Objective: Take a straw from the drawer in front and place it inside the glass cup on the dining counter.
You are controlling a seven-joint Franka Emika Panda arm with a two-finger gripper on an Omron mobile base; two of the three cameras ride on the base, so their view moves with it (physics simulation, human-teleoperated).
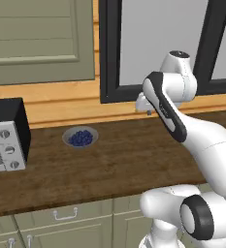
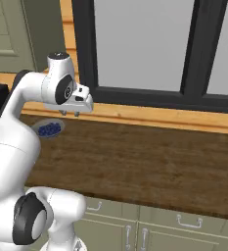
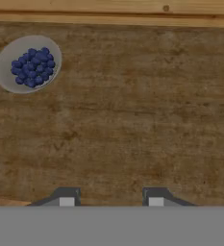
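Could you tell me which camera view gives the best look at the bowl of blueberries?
The hand view: the bowl of blueberries is seen from above, whole. The left base view shows it smaller; in the right base view the arm partly hides it.

Lighting is even and diffuse across all views; no single source is evident. My arm (image 1: 192, 140) shows soft shading and no hard glare. The worktop (image 3: 132, 120) carries almost no cast shadows. Rendering is low-resolution and slightly soft, with wood grain blurred. Edges show no distortion.
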